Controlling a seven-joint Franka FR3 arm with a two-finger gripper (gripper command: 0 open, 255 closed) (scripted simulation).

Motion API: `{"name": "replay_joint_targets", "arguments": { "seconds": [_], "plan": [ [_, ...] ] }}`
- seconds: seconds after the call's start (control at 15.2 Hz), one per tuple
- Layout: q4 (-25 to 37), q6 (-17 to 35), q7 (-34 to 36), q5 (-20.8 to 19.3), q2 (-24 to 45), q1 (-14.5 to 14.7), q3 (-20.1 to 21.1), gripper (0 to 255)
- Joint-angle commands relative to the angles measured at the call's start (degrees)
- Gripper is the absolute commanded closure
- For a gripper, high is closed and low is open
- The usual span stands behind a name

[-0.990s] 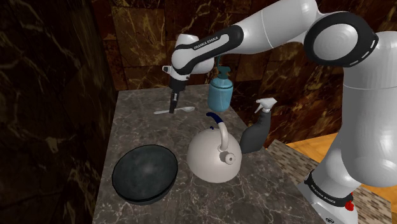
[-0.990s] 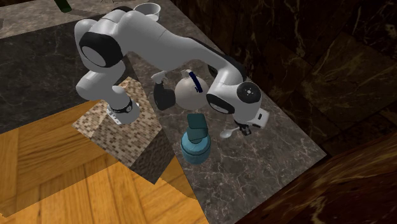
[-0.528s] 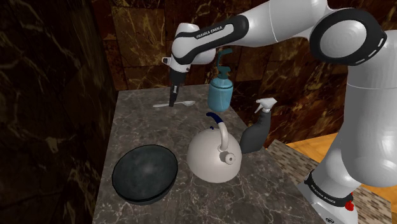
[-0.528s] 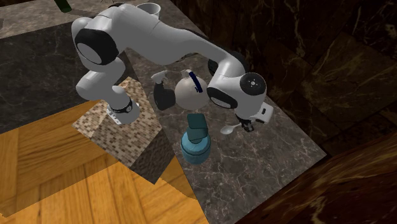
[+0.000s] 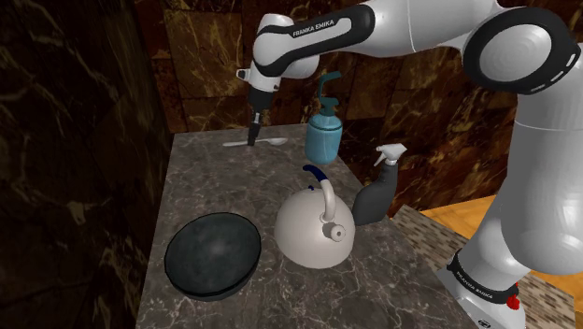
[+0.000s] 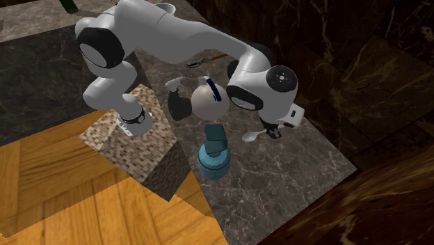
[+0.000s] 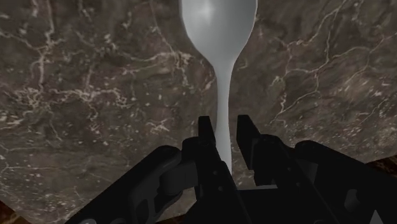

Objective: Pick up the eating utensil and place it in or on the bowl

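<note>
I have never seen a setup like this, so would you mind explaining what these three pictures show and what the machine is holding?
It is a white robot arm with a black two-finger gripper, drawn by a simulator. It stands on a box beside a dark marble counter.

The shoulder view looks down over the counter from beside the arm. The second exterior view looks down from high up on another side. The wrist view comes from a camera on the hand, looking along the gripper.

On the counter are a dark bowl, a white kettle, a blue pump bottle and a dark spray bottle.

The gripper is shut on the thin handle of a pale spoon, whose rounded end points away from the hand. The spoon is not yet in the bowl.
</note>
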Motion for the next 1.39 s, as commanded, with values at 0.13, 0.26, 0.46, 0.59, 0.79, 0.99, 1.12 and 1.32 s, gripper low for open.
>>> {"name": "replay_joint_targets", "arguments": {
  "seconds": [0.13, 0.26, 0.46, 0.59, 0.79, 0.99, 1.12, 1.32],
  "plan": [
    [2.2, -2.8, 0.6, -0.3, -0.6, 0.0, -0.1, 255],
    [3.3, -4.1, 1.0, -0.4, -0.9, 0.0, -0.1, 255],
    [5.1, -6.2, 1.5, -0.6, -1.2, -0.1, -0.1, 255],
    [6.4, -7.7, 1.8, -0.7, -1.4, -0.1, -0.2, 255],
    [8.5, -9.8, 2.3, -0.9, -1.5, -0.1, -0.2, 255],
    [5.3, -8.7, 4.2, -1.1, -4.0, 1.3, 0.5, 255],
    [2.2, -7.3, 6.2, -1.3, -6.3, 2.8, 1.2, 255],
    [-1.9, -5.5, 9.4, -1.7, -9.2, 4.9, 2.5, 255]
  ]
}}
